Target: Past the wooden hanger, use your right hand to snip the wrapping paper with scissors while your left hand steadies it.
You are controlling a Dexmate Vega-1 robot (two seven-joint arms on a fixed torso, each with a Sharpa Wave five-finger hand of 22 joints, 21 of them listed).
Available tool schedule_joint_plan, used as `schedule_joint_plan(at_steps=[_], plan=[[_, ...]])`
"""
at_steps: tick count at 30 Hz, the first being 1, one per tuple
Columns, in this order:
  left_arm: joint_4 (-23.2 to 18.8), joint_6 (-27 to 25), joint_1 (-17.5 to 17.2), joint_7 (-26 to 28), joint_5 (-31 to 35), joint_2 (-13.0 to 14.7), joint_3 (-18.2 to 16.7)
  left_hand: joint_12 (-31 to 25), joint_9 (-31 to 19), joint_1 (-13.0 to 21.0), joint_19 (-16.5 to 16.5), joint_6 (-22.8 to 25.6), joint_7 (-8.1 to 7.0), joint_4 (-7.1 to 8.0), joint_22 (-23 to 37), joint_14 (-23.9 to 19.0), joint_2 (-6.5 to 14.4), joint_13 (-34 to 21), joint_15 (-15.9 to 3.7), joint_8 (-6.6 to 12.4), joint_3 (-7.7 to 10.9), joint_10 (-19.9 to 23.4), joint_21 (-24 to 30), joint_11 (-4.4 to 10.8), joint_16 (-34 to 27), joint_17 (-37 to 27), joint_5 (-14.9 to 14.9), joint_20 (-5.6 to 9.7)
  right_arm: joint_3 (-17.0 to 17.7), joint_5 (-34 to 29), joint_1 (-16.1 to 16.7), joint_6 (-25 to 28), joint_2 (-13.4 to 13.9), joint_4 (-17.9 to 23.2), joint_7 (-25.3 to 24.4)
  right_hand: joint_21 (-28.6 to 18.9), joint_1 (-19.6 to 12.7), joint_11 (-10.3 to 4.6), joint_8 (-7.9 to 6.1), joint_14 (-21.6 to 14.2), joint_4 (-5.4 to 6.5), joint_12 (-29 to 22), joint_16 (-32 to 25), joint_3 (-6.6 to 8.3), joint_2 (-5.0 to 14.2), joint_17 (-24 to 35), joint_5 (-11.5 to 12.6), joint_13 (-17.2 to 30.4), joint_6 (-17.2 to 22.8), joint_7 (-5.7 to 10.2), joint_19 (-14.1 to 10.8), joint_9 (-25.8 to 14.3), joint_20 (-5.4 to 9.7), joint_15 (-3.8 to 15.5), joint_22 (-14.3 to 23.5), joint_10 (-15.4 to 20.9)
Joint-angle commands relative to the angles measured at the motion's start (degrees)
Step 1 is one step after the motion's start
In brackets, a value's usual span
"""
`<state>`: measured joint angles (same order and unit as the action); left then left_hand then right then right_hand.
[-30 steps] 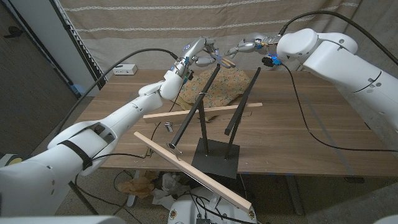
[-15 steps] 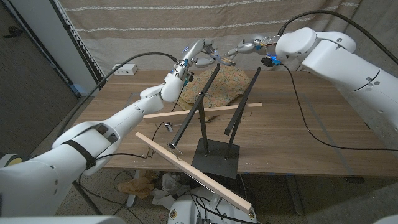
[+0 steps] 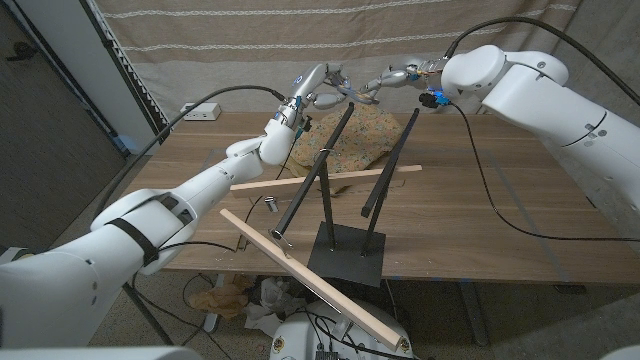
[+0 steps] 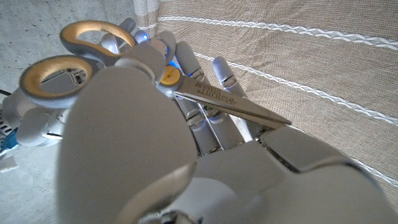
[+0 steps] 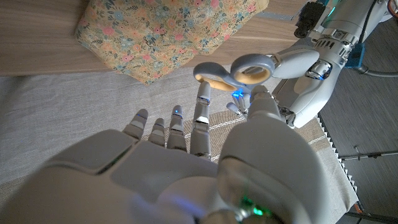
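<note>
The left hand (image 3: 318, 92) holds the gold-handled steel scissors (image 3: 357, 93) by the blades at 12 o'clock, above the floral wrapping paper (image 3: 352, 140) lying on the table; the right hand (image 3: 392, 77), fingers wide, is close to the handles; the handover seems near, cutting not begun.

In the head view the scissors (image 3: 358, 92) are too small to tell which hand grips them, where the left hand (image 3: 325, 88) and right hand (image 3: 392, 76) meet above the floral wrapping paper (image 3: 350, 140). The black stand's rods (image 3: 325, 180) cover part of that paper. The left wrist view's own hand hides part of the handles' shanks.
</note>
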<state>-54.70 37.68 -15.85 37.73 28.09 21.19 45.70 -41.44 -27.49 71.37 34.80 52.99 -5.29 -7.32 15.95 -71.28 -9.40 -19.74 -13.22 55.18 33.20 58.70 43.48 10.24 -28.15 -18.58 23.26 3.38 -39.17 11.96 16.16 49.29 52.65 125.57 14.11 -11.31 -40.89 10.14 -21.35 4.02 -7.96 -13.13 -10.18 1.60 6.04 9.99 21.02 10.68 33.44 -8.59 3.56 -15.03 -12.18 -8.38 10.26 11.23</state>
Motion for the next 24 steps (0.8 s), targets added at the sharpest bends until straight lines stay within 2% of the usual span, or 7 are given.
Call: schedule_joint_plan(at_steps=[1,10,14,24], plan=[[1.57,0.36,1.01,2.82,1.92,-0.17,1.57,0.08,-0.17,-0.92,0.34,2.07,2.01,0.21,-0.07,-0.92,1.03,-0.48,-0.35,0.13,0.64,0.4,0.65,0.17,0.39,0.08,-0.16,6.03,-1.2,-1.02,-0.86,0.41,-0.39,-0.48,0.76,-0.33,0.22,0.23,0.26,0.07,0.34,0.08,-0.09,0.02,-0.4,0.16,0.34,0.0,0.4,-0.3,-0.81,-0.24,0.12,-0.18,0.09,0.07],[0.7,-0.82,0.77,3.51,2.56,0.19,1.92,0.07,-0.17,-0.86,0.28,1.91,2.03,0.19,-0.2,-1.05,1.1,-0.76,-0.33,0.08,0.58,0.35,0.78,0.25,0.68,0.21,-0.33,6.2,-2.14,-2.04,-1.9,1.0,0.02,-0.43,2.12,-0.37,0.09,-0.14,-0.4,-0.16,0.3,-0.3,-0.18,-0.08,-0.52,0.14,0.52,0.0,2.58,-1.01,-1.24,-0.2,0.51,-0.16,0.09,1.14],[0.51,-0.97,0.7,3.41,2.43,0.23,2.02,0.05,-0.17,-0.86,0.29,1.91,2.0,0.18,-0.23,-1.08,1.09,-0.82,-0.33,0.09,0.55,0.38,0.83,0.32,0.75,0.24,-0.37,6.24,-2.97,-2.55,-2.81,0.97,0.31,-0.67,3.63,-0.41,-0.05,-0.21,-0.57,-1.03,0.25,-0.5,-0.46,-0.15,-0.64,0.14,0.64,-0.01,3.36,-1.21,-1.54,-0.16,0.68,0.59,0.09,1.76],[-0.04,-1.69,0.63,3.9,2.92,0.49,2.26,0.05,-0.17,-0.85,0.29,1.91,1.98,0.18,-0.23,-1.09,1.09,-0.83,-0.33,0.09,0.55,0.37,0.84,0.33,0.76,0.24,-0.38,6.24,-3.72,-3.79,-3.79,1.72,0.78,-0.69,5.29,-0.53,-0.32,-0.12,-1.14,-1.2,0.16,-0.97,-0.35,-0.25,-0.79,0.12,0.88,-0.02,5.19,-0.79,-2.28,-0.19,1.02,0.4,0.08,3.23]])
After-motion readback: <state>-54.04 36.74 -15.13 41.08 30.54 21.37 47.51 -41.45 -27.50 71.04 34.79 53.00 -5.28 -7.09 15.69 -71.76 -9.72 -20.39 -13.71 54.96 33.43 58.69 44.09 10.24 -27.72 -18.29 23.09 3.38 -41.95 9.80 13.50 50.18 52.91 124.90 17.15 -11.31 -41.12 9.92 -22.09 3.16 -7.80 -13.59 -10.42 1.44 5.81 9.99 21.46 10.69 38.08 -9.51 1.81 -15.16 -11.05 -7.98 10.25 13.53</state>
